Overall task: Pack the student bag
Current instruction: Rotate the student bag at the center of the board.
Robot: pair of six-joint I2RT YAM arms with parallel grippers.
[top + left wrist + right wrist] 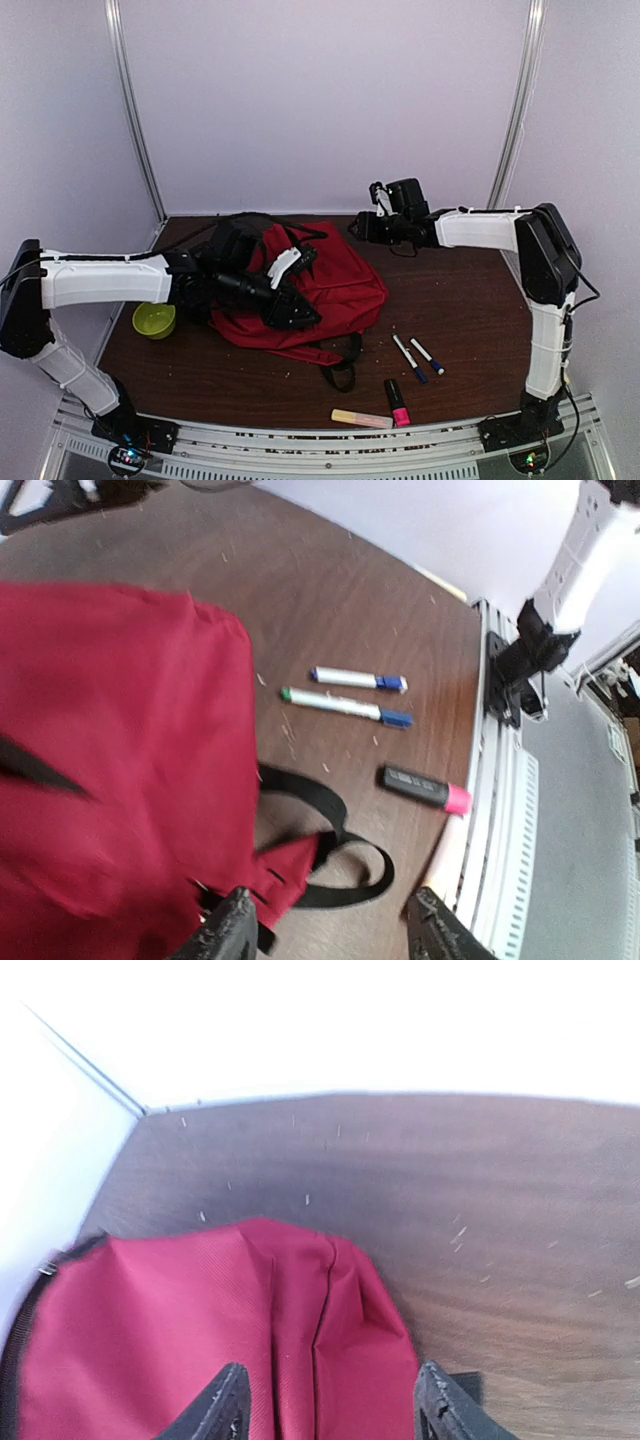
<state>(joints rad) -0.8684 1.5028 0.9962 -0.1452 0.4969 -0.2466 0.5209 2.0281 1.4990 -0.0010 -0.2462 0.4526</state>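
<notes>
Dark wood table (460,300), pale lilac-ish walls (320,100) w/ metal corner posts (135,110) — bright, prob. overhead light.

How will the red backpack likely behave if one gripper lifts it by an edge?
Probably floppy: the student bag lies slumped and creased on the table, so a lifted edge would likely sag rather than raise the whole bag. Its loose black strap curls free beside it and may dangle or snag. It looks flat, so probably light for its size.
</notes>
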